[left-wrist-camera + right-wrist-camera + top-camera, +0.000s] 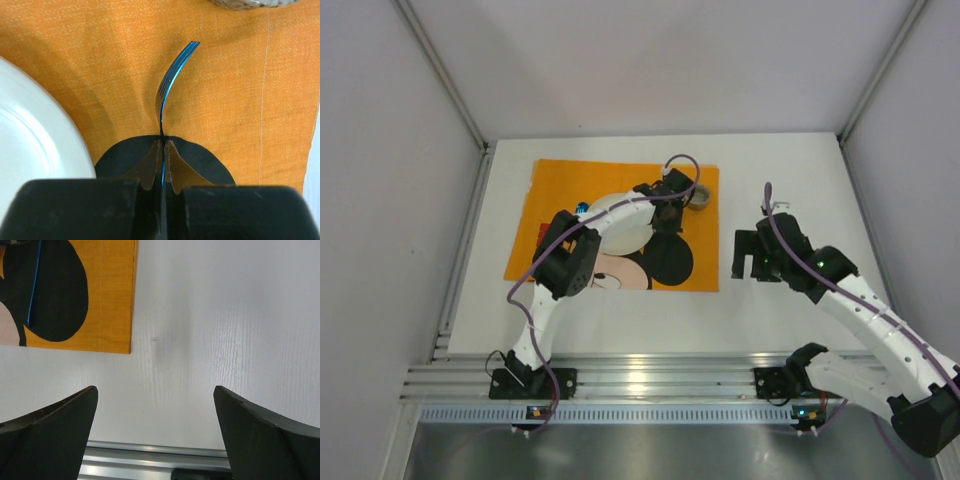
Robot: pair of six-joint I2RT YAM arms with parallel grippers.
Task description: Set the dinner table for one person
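Left fingers (149, 170) pinch blue fork (172, 75) over orange placemat (100, 60)

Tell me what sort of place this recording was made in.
Probably a lab robot cell staged as a dining spot: plain white panel walls, an aluminium mounting rail, and a white dinner table with an orange placemat, plate and a blue fork in the left pincer.

Bright even light, soft shadows, foreground perhaps blurred

orange mouse placemat (550, 200) | white plate (30, 150) on it | blue fork (172, 75) beside plate — edge-on | grey bowl (700, 197) at far corner
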